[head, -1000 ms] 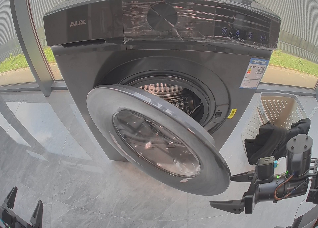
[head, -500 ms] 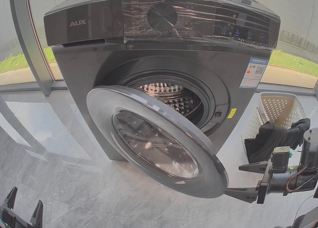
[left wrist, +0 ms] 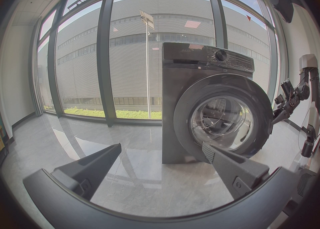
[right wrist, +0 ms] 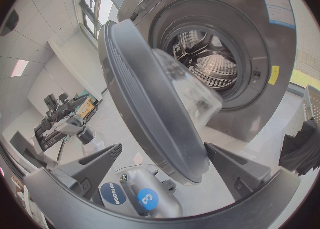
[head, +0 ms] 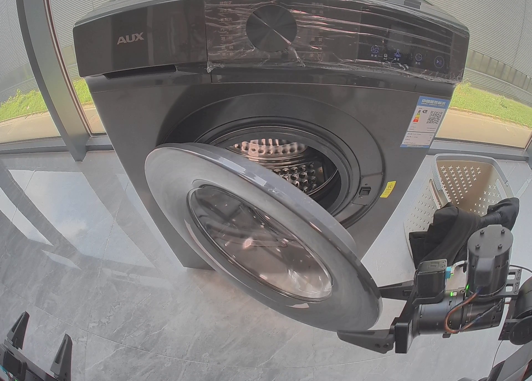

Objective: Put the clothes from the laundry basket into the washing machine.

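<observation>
Clothes [head: 450,231] partly behind right arm [head: 489,259]

- washing machine [head: 266,99]: dark grey front-loader, upright on the floor, control panel across the top under crinkled clear film.
- door [head: 260,238]: round, grey rim, domed glass centre, hinged on the machine's left, swung roughly half open.
- drum [head: 288,163]: perforated steel, visible through the open port above the door.
- laundry basket [head: 471,177]: off-white, perforated walls, on the floor just right of the machine.
- clothes [head: 454,232]: black garment, bunched, draped over the basket's near rim and hanging down outside.
</observation>
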{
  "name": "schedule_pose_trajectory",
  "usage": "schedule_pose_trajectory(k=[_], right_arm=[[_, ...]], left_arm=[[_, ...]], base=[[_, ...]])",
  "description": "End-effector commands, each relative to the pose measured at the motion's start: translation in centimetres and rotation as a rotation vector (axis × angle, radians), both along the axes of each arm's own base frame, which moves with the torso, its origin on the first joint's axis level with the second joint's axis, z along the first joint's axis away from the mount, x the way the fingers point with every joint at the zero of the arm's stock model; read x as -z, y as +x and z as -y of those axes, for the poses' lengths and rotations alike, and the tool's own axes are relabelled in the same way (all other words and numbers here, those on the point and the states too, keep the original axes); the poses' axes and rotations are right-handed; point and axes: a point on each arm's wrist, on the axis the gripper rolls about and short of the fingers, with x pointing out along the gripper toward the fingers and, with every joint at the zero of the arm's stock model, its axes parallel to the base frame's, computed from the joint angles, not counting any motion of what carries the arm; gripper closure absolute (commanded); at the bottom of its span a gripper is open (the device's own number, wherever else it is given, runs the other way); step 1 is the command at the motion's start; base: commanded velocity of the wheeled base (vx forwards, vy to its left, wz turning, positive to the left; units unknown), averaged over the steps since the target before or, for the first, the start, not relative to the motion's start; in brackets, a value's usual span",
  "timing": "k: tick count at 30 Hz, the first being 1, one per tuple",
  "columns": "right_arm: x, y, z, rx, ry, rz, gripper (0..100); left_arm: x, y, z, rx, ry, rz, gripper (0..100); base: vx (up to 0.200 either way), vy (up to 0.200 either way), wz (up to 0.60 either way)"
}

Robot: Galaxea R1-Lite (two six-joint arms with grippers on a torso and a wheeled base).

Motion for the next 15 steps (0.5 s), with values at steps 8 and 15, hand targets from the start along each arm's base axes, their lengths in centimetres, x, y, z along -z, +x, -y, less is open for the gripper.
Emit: schedule_pose_trajectory(k=[8, 15], right_arm=[[-0.3, -2.5, 0.8, -0.037, 0.044, -0.021, 0], [-3.2, -2.3, 2.8, 0.079, 0.175, 0.046, 0]], left_arm=[[0.5, 0.0, 0.0, 0.0, 0.0, 0.002, 0], [0.5, 0.0, 0.0, 0.0, 0.0, 0.002, 0]], base=[[0.0, 0.0, 0.0], [0.0, 0.0, 0.0]])
